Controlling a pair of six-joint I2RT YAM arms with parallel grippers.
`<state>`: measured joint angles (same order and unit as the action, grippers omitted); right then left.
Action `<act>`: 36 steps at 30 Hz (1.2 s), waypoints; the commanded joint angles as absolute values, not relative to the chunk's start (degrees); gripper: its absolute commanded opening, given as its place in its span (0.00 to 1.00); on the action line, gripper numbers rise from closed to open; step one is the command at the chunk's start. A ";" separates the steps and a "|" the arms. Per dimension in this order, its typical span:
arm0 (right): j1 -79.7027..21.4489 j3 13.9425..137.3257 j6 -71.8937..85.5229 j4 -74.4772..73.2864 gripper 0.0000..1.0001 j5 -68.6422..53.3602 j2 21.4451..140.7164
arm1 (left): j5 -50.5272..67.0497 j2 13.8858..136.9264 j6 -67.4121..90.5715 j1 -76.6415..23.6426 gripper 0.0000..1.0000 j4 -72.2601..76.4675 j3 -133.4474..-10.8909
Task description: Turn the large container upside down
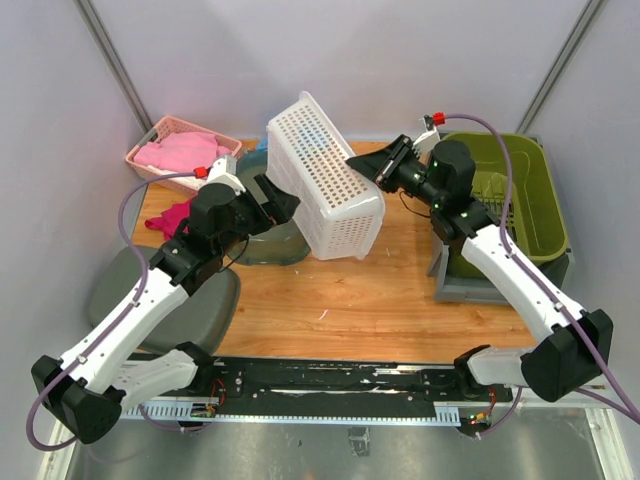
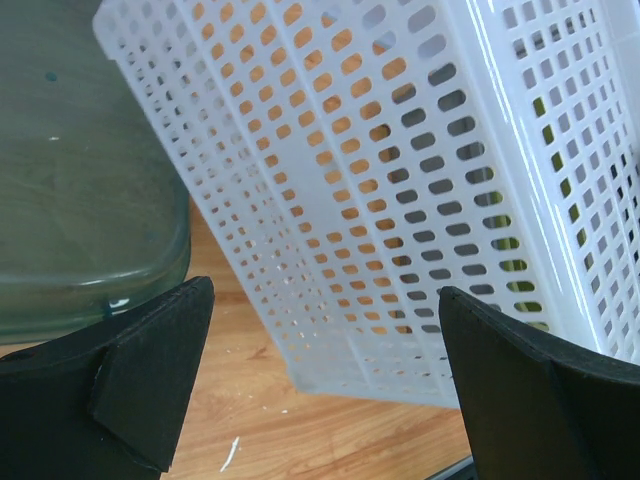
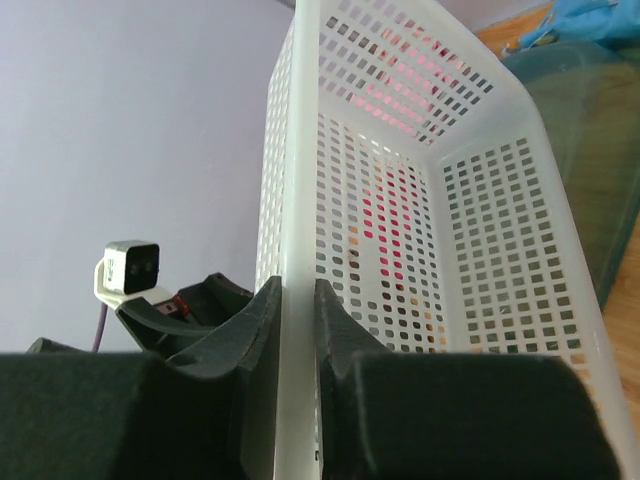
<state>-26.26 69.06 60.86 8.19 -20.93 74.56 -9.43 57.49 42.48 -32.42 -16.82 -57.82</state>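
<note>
A light grey crate [image 1: 458, 288] shows only as a grey wall under the olive-green bin [image 1: 520, 190] at the right; its inside and underside are hidden. A white mesh basket [image 1: 325, 180] is held tilted in the air above the table's middle. My right gripper [image 1: 365, 165] is shut on the basket's rim [image 3: 298, 200], one finger on each side of the rim [image 3: 298, 300]. My left gripper [image 1: 283, 200] is open beside the basket's left wall [image 2: 400, 180], apart from it, with nothing between its fingers [image 2: 325, 390].
A translucent greenish tub [image 1: 265, 245] lies under my left gripper and shows in the left wrist view [image 2: 80, 200]. A pink basket with pink cloth [image 1: 175, 150] sits back left. A magenta cloth [image 1: 170, 215] and a dark grey rounded lid [image 1: 170, 300] lie left.
</note>
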 commanded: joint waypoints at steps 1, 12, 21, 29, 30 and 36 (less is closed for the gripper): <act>-26.37 69.71 64.11 11.53 0.01 -14.17 72.10 | -10.90 58.03 42.40 -32.43 0.99 -16.08 -58.02; -26.21 56.22 77.24 17.99 0.01 -8.51 70.76 | -9.99 59.44 41.53 -32.43 0.99 -16.08 -58.19; -20.27 47.39 84.33 14.41 0.01 -6.71 66.65 | -8.95 60.66 40.38 -32.43 0.99 -16.08 -58.95; -15.99 39.72 82.85 10.12 0.01 -10.08 61.12 | -7.47 62.93 39.58 -32.43 0.99 -15.38 -59.93; -15.79 39.31 81.58 8.31 0.00 -10.03 60.01 | -7.33 63.13 39.39 -32.43 0.99 -15.38 -60.05; -15.63 37.09 66.87 -7.07 0.12 -11.54 50.42 | -6.97 64.21 38.46 -32.43 0.99 -15.06 -60.42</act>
<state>-16.08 38.50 77.95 7.33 -9.10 55.83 -7.53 63.86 39.90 -32.42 -16.75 -58.24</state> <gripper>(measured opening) 0.153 0.991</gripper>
